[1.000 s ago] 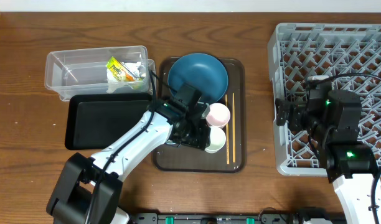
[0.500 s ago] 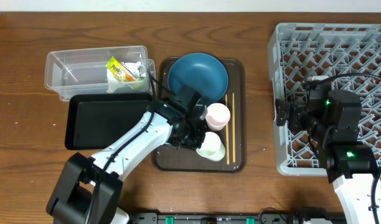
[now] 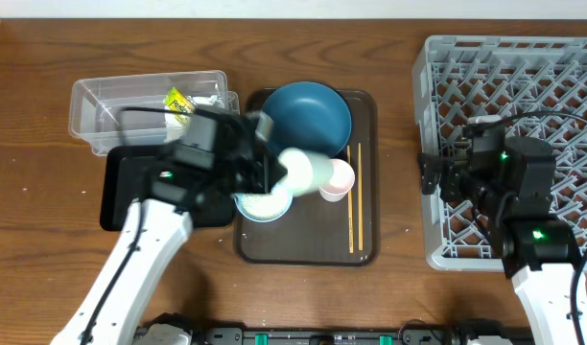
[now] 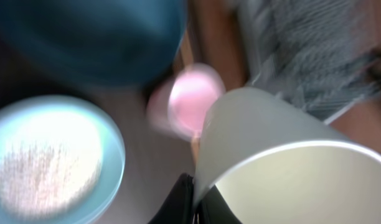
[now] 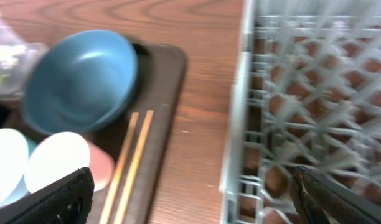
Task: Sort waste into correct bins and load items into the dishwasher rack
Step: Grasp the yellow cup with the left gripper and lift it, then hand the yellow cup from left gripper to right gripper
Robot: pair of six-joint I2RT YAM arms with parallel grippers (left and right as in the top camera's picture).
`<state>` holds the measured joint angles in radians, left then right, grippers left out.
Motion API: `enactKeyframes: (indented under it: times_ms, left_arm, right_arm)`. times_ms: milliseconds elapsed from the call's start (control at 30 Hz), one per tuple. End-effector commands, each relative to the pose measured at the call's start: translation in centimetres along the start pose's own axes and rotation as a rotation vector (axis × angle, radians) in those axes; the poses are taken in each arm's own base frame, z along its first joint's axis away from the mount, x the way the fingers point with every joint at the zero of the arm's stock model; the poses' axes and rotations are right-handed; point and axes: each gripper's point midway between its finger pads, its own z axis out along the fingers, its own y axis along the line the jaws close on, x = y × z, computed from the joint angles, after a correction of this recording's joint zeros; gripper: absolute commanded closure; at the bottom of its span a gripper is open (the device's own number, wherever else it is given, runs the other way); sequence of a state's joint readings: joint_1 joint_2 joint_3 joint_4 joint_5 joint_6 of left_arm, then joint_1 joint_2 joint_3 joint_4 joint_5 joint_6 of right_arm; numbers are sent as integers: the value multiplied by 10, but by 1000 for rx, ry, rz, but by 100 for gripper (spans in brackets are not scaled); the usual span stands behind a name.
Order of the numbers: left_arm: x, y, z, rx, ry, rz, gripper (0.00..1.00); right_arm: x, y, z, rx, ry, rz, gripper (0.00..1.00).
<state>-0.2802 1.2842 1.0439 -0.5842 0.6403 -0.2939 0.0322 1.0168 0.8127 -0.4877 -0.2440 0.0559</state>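
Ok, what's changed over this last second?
The left fingers have gripped the pale green cup by its rim and lifted it off the brown tray, up and back toward the dark blue dish. That uncovers the pale blue bowl. The pink cup, chopsticks, the wrapper and the open right gripper stayed put.

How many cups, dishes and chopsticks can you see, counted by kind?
Cups: 2, the pink cup and the green cup.
Dishes: 2, the dark blue dish and the pale blue bowl.
Chopsticks: 2.
Total: 6.
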Motion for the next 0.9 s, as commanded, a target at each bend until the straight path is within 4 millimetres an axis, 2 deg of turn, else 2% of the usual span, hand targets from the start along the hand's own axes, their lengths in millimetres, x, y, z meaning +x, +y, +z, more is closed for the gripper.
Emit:
enactKeyframes:
  times_ms: [0, 133, 267, 333, 433, 567, 867]
  left_arm:
    - [-22, -20, -11, 176, -37, -30, 94]
    - [-39, -44, -10, 441, -11, -8, 94]
    - [-38, -60, -6, 691, 85, 28, 94]
    - [-38, -60, -3, 768, 130, 21, 94]
    - [-41, -50, 12, 775, 164, -42, 94]
    - [-38, -45, 21, 780, 190, -68, 94]
    - [-26, -62, 37, 759, 229, -59, 94]
  right_arm:
    - [-8, 36, 6, -212, -2, -30, 1]
    - [-18, 79, 9, -513, -50, -138, 1]
    - [-23, 119, -6, -845, -134, -273, 1]
    - [-23, 129, -12, -958, -162, -310, 1]
    - [-22, 136, -15, -1067, -174, -322, 1]
    - [-20, 135, -7, -1080, -168, -317, 1]
    - [-21, 146, -8, -1118, -199, -373, 1]
